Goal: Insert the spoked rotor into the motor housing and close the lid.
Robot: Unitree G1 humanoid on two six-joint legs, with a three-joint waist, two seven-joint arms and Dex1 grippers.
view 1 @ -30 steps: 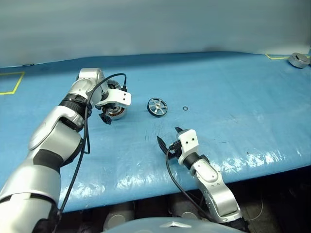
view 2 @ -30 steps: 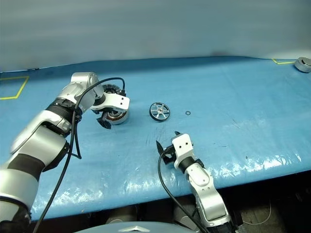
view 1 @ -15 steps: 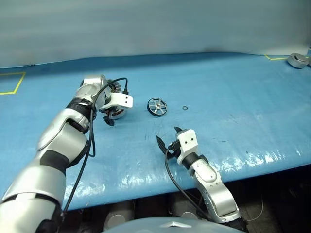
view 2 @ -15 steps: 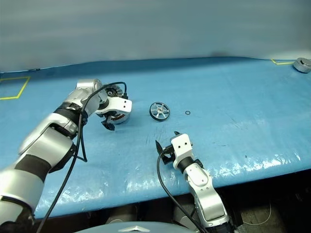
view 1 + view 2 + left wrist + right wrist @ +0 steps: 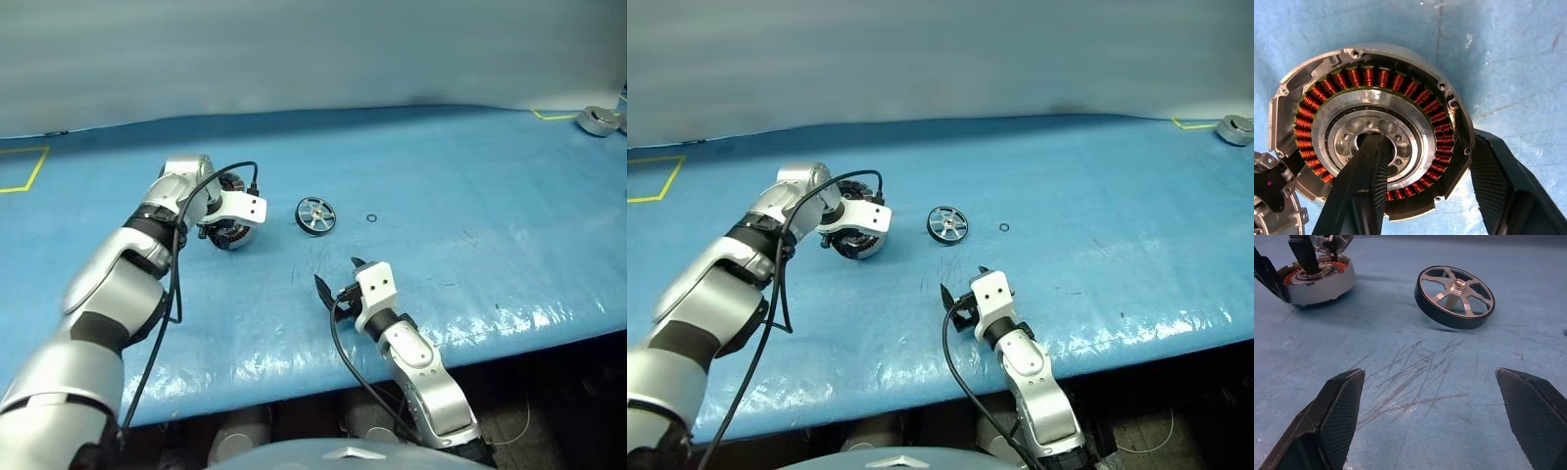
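Note:
The motor housing [image 5: 1376,78] lies on the blue table with its copper windings facing up. My left gripper [image 5: 1426,139] points down onto it and is shut on its wall, one finger [image 5: 1369,166] in the central hub and the other against the outer rim. The spoked rotor [image 5: 315,214], with its dark rim and silver spokes, rests tilted just right of the housing. My right gripper [image 5: 1430,377] hovers open and empty nearer the front edge, facing the rotor. A silver piece [image 5: 1273,220] touches the housing; I cannot tell whether it is the lid.
A tiny black ring [image 5: 372,217] lies right of the rotor. A round silver-grey part [image 5: 600,119] sits at the far right corner beside yellow tape. More yellow tape [image 5: 24,166] marks the far left. The table's front edge [image 5: 392,367] runs close under my right arm.
My left gripper has settled a little lower over the housing and its fingers have closed in on the wall. The right arm has kept still.

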